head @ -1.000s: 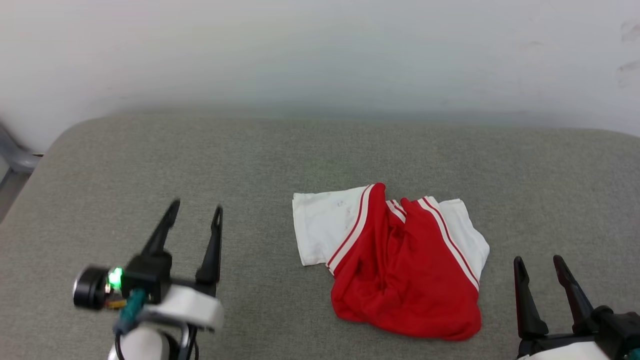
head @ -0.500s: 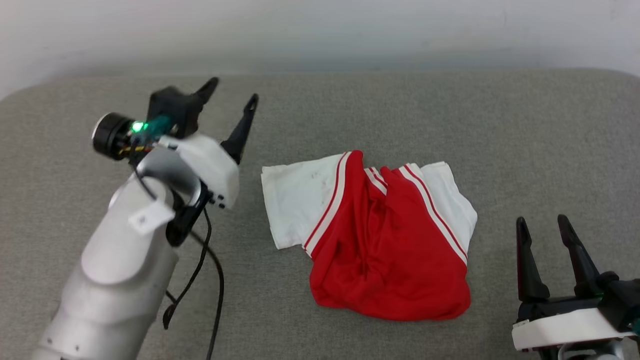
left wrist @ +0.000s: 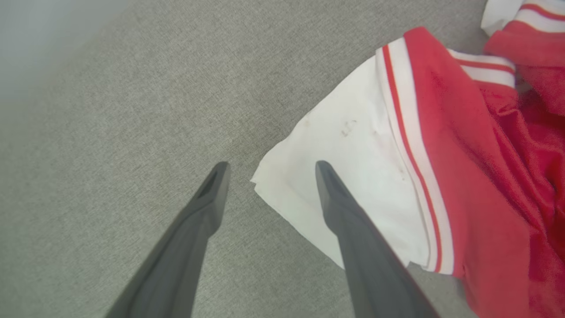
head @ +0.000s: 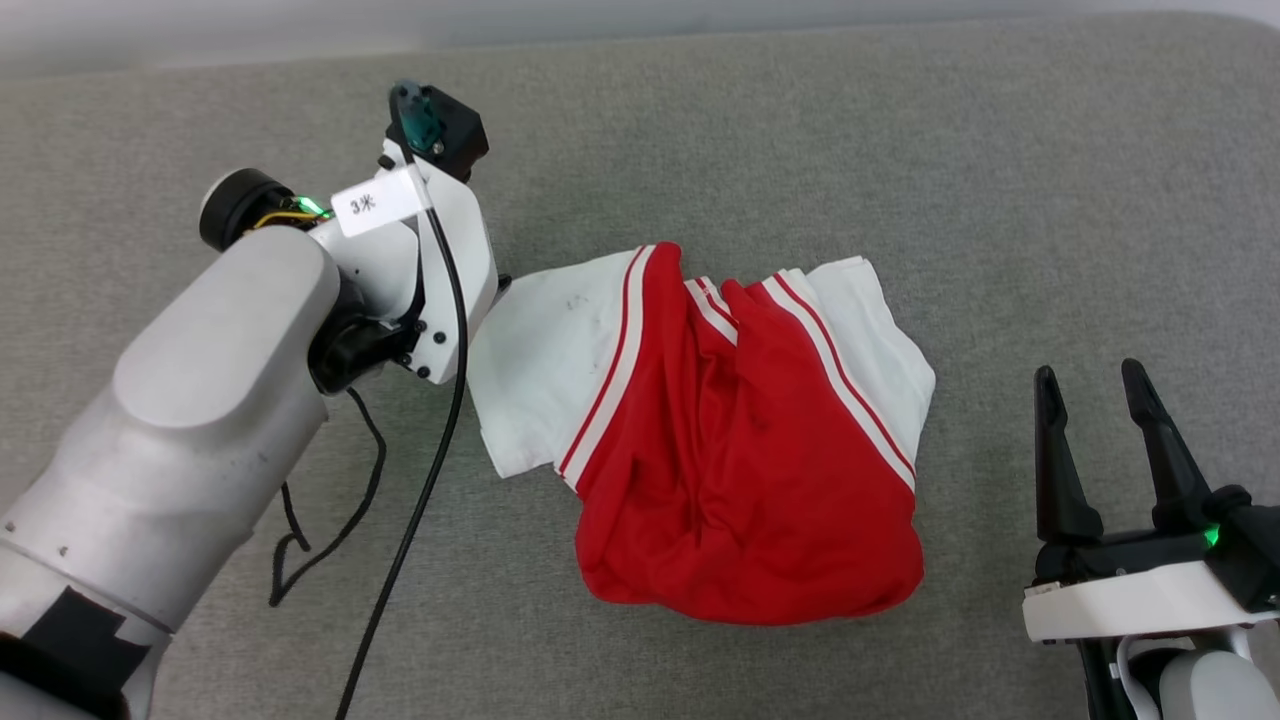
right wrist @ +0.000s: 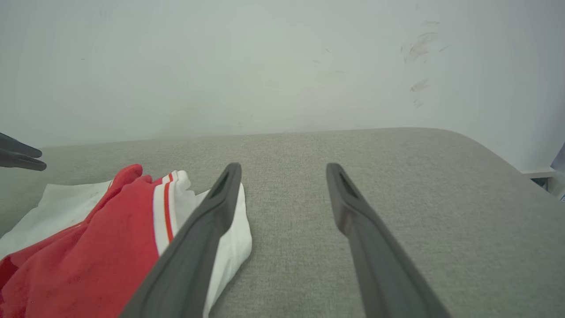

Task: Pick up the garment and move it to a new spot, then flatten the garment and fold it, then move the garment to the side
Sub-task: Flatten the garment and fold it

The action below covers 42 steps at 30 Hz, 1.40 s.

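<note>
- Head view: the garment (head: 720, 450), a crumpled red jersey shirt with white short sleeves and red-and-white striped trim, lies in a heap on the grey fabric-covered tabletop (head: 900, 150). It is well in from the far edge, roughly midway between the left and right sides.
- Head view: the pale left forearm (head: 200, 420) reaches to the garment's left white sleeve with the wrist pitched down. The fingers are hidden under the wrist here. Judgement: lined up for a corner pinch to begin the pick-up.
- Head view: the right claw (head: 1090, 385) sits off the garment's right side, apart from the cloth, spread and empty. Probably held in reserve.
- Left wrist view: the left claw (left wrist: 270, 170) is wide open with nothing in it. Its two dark fingers straddle the sleeve corner, one over bare tabletop and one over white cloth. Cannot tell if the tips touch.
- Left wrist view, garment: the sleeve lies flat with faint grey marks. A striped band runs along the seam, and the red body is bunched in soft folds. No number or lettering is showing.
- Right wrist view: the right claw (right wrist: 283, 168) is open and empty, pointing toward the far edge and the pale wall (right wrist: 265, 66). The garment (right wrist: 88, 247) sits low at one side, its white sleeve just beside the nearer finger.
- Judgement: first step only; the garment is not yet lifted.
</note>
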Tool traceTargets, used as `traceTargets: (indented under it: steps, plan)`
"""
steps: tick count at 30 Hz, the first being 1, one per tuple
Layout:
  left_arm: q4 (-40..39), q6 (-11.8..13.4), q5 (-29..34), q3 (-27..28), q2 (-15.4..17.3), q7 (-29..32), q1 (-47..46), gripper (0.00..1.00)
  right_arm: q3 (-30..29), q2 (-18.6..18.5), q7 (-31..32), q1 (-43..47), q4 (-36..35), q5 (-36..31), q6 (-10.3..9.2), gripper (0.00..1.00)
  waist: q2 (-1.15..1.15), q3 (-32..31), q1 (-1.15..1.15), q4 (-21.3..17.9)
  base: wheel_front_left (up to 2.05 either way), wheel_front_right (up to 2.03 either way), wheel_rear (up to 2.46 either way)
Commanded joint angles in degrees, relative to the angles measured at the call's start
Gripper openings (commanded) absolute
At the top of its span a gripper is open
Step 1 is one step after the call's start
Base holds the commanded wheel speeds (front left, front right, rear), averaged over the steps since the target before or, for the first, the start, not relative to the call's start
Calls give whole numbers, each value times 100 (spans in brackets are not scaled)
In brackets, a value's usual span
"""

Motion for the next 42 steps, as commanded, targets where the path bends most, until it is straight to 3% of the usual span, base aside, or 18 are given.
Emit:
traceTargets:
  steps: [1, 7, 15, 17, 24, 32, 42]
  plan:
    - [34, -5, -135, -154, 65, 129, -142, 100, 6, 13, -14, -106, -28, -8, -4, 100, 0, 162, -1, -115, 0, 0, 0]
    - [348, -6, -481, -846, 280, 427, -405, 100, 67, 14, -14, -261, -41, 29, -4, 100, 0, 435, -1, -273, 0, 0, 0]
    - [720, -9, -1061, -1562, 309, 554, -51, 100, 3, 13, -14, -322, -58, 32, -5, 100, 0, 539, -1, -342, 0, 0, 0]
    - [712, -10, -1195, -1675, 294, 475, -39, 0, -19, 13, -14, -330, -32, 10, -5, 100, 0, 521, -1, -303, 0, 0, 0]
    - [637, -2, -1162, -1829, 335, -582, -421, 0, 23, 13, -14, -269, 21, -55, -5, 100, 0, 284, -1, -56, 0, 0, 0]
    - [690, 46, -1189, -1476, 580, -2218, -117, 0, -36, 13, -14, 95, 55, -49, -5, 100, 0, -257, -1, 284, 0, 0, 0]
    - [477, 422, -1655, -1213, 1356, -2691, 1053, 0, -55, 13, -14, 363, 105, -75, -5, 100, 0, -682, -1, 587, 0, 0, 0]
